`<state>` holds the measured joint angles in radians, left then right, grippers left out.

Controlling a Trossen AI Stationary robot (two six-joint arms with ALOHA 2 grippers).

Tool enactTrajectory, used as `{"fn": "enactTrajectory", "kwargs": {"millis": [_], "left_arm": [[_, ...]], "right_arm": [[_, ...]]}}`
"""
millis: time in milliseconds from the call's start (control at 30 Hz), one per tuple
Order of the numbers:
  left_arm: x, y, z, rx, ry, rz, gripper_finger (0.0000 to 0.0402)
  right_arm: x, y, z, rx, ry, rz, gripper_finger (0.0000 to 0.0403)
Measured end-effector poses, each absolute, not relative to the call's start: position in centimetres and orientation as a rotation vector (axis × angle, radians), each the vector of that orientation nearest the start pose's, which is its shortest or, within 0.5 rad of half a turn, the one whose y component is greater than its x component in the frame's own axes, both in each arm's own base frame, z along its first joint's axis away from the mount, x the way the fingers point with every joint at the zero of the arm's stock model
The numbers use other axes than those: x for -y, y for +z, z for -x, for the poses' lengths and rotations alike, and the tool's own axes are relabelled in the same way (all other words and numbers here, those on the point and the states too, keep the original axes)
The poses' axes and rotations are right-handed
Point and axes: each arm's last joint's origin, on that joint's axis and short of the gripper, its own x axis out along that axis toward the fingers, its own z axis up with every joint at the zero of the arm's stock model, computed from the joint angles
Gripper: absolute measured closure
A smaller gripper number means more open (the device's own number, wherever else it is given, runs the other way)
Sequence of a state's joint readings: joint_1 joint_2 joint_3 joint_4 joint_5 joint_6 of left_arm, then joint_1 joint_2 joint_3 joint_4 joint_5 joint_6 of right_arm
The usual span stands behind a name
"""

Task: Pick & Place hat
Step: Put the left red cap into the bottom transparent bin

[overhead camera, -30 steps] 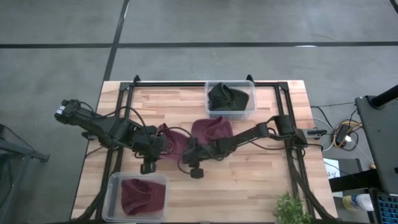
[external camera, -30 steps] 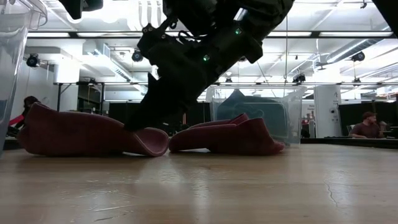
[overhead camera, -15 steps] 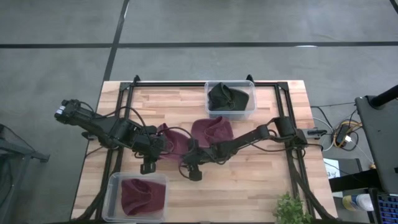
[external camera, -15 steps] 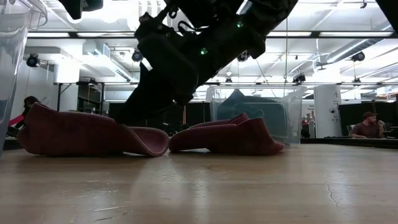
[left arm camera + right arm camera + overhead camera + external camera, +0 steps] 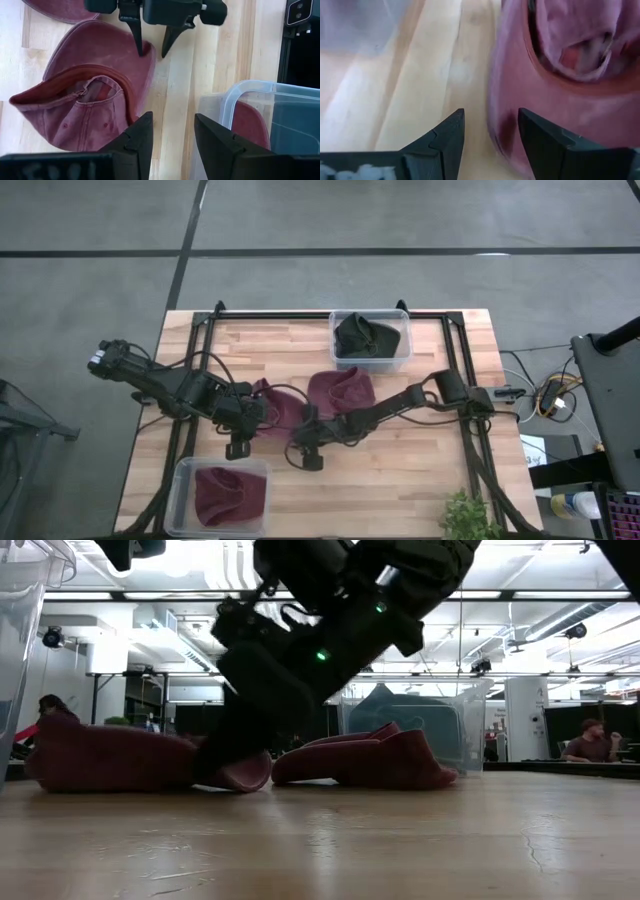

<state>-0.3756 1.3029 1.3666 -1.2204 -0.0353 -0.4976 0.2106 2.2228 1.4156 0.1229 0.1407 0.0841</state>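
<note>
A maroon cap (image 5: 278, 408) lies upside down on the table, its brim (image 5: 137, 65) toward the table's right. My right gripper (image 5: 292, 442) is open and low at that brim, one finger (image 5: 139, 37) over the brim's edge and the other over bare wood. In the right wrist view the brim (image 5: 512, 110) lies between its fingers. My left gripper (image 5: 172, 132) hangs open beside the cap's crown, toward the table's left, touching nothing. A second maroon cap (image 5: 340, 390) rests flat just beyond the first. My right gripper (image 5: 491, 112) stands open across the brim's outer edge (image 5: 148, 52), coming in low from the table's right. The cap lies flat on the table. I cannot tell whether either finger touches the brim.
A clear bin (image 5: 220, 495) at the near left holds another maroon cap; its rim (image 5: 235, 100) is close to my left gripper. A clear bin (image 5: 368, 338) at the far edge holds a dark cap. A plant (image 5: 468, 518) sits at the near right corner. People show in the room behind.
My right gripper has moved down slightly at the edge of the cap's brim; in the low view it now covers part of the brim. Its fingers have opened wider.
</note>
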Motion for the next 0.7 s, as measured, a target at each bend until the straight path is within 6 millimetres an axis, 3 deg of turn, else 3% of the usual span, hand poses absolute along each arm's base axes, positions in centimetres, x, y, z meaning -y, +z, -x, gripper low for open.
{"fn": "enactTrajectory", "kwargs": {"millis": [267, 367, 500, 700], "left_arm": [[8.3, 34.5, -21.4, -1.176, -0.012, 0.202, 0.0266], [8.3, 34.3, -21.4, -1.183, -0.009, 0.2, 0.0266], [8.3, 33.3, -21.3, -1.217, 0.009, 0.196, 0.0266], [8.2, 32.4, -21.3, -1.246, 0.03, 0.2, 0.0266]], "right_arm": [[-9.2, 12.1, -46.1, -0.658, -0.055, 0.077, 0.0235], [-9.1, 12.0, -46.1, -0.669, -0.077, 0.078, 0.0275], [-9.1, 11.8, -46.0, -0.683, -0.098, 0.1, 0.0371], [-9.5, 12.1, -45.7, -0.678, -0.21, 0.212, 0.039]]}}
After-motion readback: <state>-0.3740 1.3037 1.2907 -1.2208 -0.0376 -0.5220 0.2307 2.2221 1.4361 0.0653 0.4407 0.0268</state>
